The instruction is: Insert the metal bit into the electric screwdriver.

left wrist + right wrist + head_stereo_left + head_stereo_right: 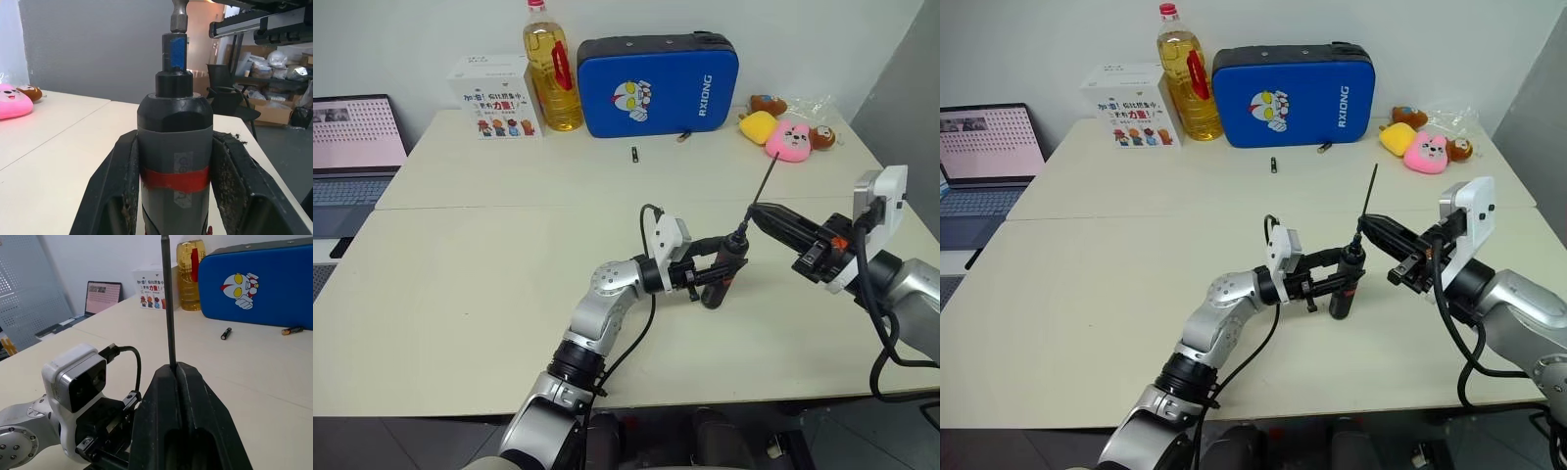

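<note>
The electric screwdriver (730, 253), black with a red band, stands upright on the table, and my left gripper (711, 274) is shut on its body. In the left wrist view it sits between the two black fingers (113, 191); a blue collar and a hex shank (179, 14) rise from its top. My right gripper (756, 211) comes in from the right, just above the screwdriver's top, shut on the metal bit (767, 176). The thin grey rod slants up past the fingertips, and its lower end meets the screwdriver's tip. In the right wrist view the metal bit (167, 308) rises from the closed fingers.
A blue case (656, 83), an oil bottle (551, 73) and a white box (494, 98) line the table's far edge. Plush toys (785, 135) lie at the far right, a laptop (352, 137) at the far left. A small dark piece (633, 153) lies in front of the case.
</note>
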Motion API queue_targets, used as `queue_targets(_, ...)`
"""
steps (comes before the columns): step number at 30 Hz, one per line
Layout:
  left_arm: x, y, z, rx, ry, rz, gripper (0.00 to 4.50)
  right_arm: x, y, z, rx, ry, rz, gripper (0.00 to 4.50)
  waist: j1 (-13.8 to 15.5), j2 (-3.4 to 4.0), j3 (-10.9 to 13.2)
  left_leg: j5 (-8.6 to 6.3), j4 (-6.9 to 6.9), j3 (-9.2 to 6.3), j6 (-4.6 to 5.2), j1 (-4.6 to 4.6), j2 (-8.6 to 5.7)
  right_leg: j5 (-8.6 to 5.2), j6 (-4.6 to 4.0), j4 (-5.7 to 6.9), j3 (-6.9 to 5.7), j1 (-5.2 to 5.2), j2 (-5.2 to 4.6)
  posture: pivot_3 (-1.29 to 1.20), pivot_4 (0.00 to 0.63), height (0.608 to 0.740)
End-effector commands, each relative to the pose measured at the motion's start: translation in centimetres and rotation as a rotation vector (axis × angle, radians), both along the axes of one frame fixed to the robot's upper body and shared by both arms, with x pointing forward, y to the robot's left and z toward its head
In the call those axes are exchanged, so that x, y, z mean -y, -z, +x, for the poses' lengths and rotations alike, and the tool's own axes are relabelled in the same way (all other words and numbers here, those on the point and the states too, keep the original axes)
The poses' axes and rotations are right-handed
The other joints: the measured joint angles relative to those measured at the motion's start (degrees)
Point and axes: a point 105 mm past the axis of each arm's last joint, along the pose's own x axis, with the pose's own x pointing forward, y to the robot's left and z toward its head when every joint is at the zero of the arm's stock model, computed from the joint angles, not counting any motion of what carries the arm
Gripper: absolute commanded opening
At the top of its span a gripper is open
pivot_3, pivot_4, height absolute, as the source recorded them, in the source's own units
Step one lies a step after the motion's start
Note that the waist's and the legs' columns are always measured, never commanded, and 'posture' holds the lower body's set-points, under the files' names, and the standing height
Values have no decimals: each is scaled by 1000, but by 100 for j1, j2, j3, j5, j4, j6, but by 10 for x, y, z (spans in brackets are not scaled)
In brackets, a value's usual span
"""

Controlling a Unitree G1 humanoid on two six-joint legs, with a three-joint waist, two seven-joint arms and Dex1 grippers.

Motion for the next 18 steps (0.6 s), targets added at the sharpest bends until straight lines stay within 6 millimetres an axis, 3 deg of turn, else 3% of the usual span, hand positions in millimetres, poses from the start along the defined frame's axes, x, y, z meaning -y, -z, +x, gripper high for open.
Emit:
queue_targets(1,4,-19,-5,70,22,-32,1689,-6,28,-1,-109,-46,-78,26,1,0,0,0,0,0,0,0,0,0,0,0,-1,0,0,0,150,740)
queue_targets(18,4,-15,-5,94,10,0,1689,6,27,5,-154,4,-41,26,1,-3,-3,0,0,-1,0,2,0,0,0,-1,0,3,0,0,150,740)
